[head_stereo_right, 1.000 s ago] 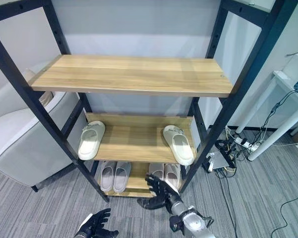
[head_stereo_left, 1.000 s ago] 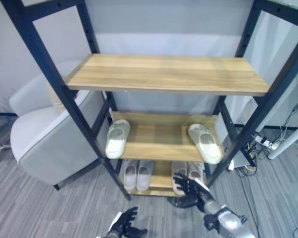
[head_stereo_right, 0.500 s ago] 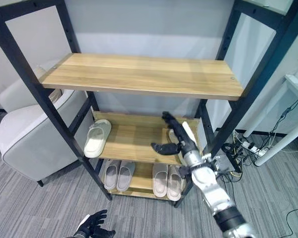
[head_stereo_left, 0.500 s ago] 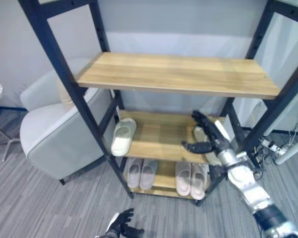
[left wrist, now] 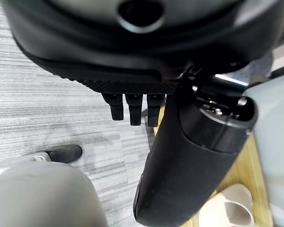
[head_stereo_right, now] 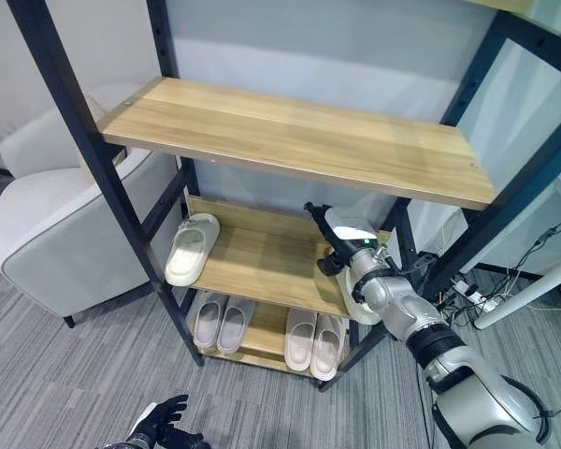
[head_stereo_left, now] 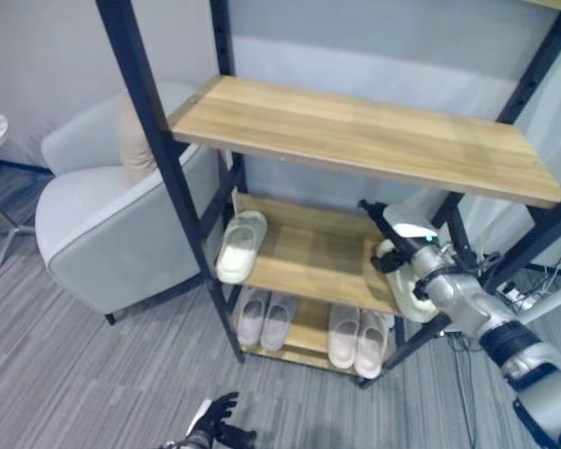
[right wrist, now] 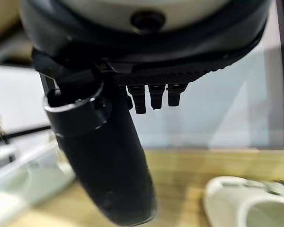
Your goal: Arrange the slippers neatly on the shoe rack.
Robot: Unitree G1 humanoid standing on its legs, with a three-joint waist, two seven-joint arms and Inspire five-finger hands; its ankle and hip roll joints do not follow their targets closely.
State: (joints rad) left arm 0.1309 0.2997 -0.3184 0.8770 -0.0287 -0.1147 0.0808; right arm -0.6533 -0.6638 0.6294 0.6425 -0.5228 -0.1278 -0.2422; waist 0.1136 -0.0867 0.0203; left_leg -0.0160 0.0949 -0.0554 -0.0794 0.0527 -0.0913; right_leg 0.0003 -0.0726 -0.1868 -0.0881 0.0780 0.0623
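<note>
The shoe rack (head_stereo_right: 290,140) carries two white slippers on its middle shelf (head_stereo_right: 262,262): the left slipper (head_stereo_right: 191,248) lies at the shelf's left end, angled with its toe toward the back, and the right slipper (head_stereo_right: 357,297) sits at the right end, overhanging the front edge. Two tidy pairs, a greyish pair (head_stereo_right: 220,323) and a pinkish pair (head_stereo_right: 316,339), rest on the bottom shelf.

The right robot hand (head_stereo_right: 341,238) is over the middle shelf, just above and beside the right slipper. In the right wrist view its fingers (right wrist: 153,96) extend straight past the palm and the thumb stands apart, so it is released and grasps nothing; the slipper (right wrist: 246,203) shows below it, apart from the fingers. The left robot hand (head_stereo_left: 217,428) hangs low over the grey carpet floor (head_stereo_left: 84,374), fingers loosely spread, idle.

The step in hand appears to be taking the right slipper so it can join its mate. To do it well, the hand should probably come down over the strap near the slipper's middle, thumb on one side and fingers on the other, and close before lifting. The overhang is a risk: a nudge from the front could tip it off the shelf, so approach from above rather than pushing sideways. The rack's black right post (head_stereo_right: 505,201) stands near the forearm and leaves little room for swinging.
</note>
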